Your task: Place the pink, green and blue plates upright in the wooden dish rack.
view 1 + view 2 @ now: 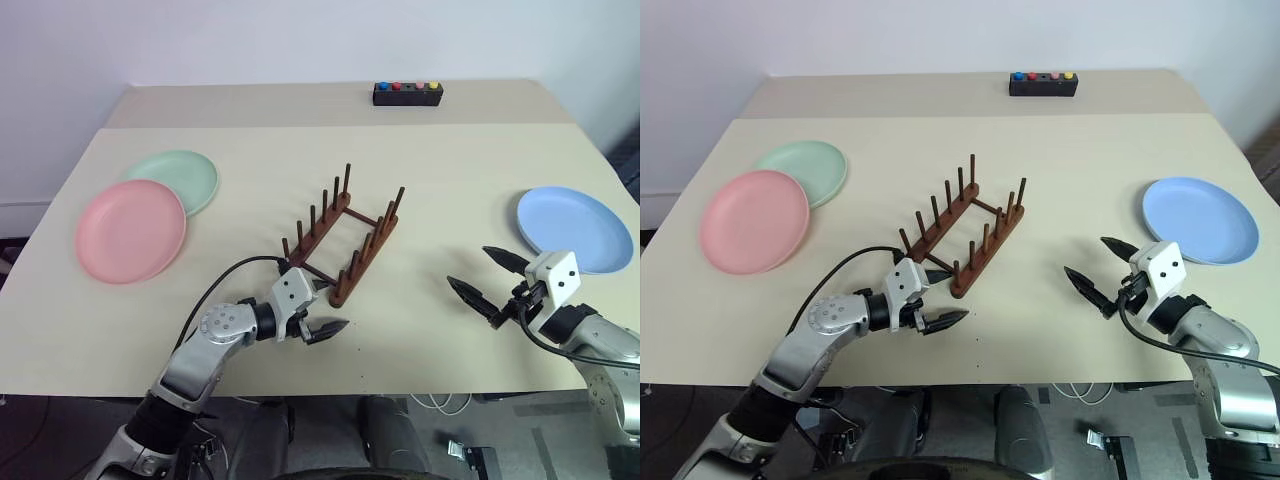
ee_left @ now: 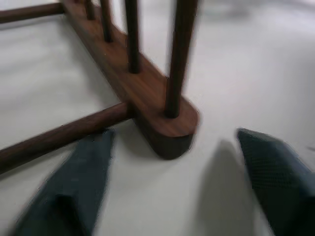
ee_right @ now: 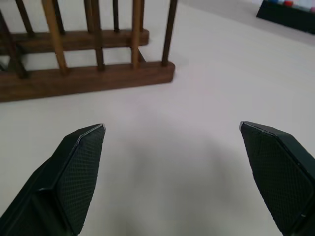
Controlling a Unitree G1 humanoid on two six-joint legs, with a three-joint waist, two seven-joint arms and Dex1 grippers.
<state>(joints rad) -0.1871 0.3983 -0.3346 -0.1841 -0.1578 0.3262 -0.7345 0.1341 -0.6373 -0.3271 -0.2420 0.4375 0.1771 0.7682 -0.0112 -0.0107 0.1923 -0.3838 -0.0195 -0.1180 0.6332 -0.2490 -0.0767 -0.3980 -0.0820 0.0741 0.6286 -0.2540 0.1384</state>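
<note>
lying flat on the table, the pink plate (image 1: 130, 229) is overlapping the green plate (image 1: 180, 177) at left, the blue plate (image 1: 574, 228) at right; all three are looking light, stiff and slick, best pinched by the rim. rack (image 1: 343, 239) is standing empty mid-table. left gripper (image 1: 322, 325) is hovering spread by its near rail end, right gripper (image 1: 492, 275) is gaping near blue.
</note>
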